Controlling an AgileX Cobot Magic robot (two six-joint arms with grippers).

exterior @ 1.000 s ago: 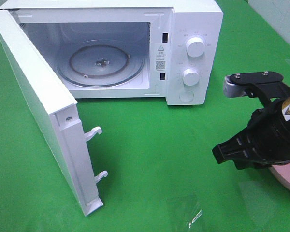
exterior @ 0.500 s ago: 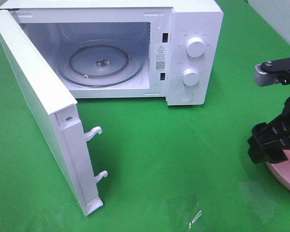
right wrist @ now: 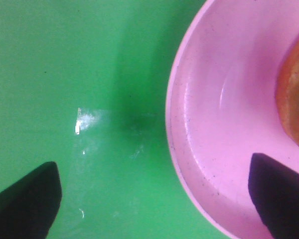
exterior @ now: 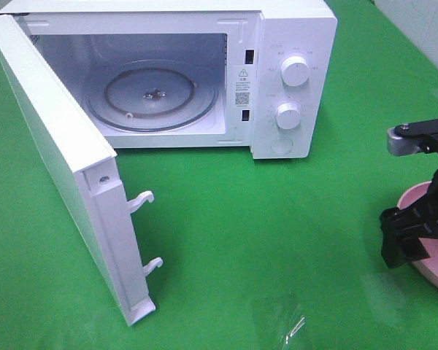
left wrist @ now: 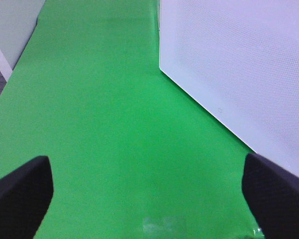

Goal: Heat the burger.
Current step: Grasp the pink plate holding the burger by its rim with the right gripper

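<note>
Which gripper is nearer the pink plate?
Right. The right gripper hangs over the rim of the pink plate; the left gripper is beside the microwave door, plate out of sight.

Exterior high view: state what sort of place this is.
Probably a staged robot test bench, not a real kitchen: a microwave sits on a green-covered table, with the black right pincer over a pink plate.

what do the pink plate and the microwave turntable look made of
Pink plate: probably plastic, smooth semi-gloss, going by soft highlights and tiny dark specks. Turntable: seems clear glass, glossy; the hub beneath shows through and rings catch light.
</note>
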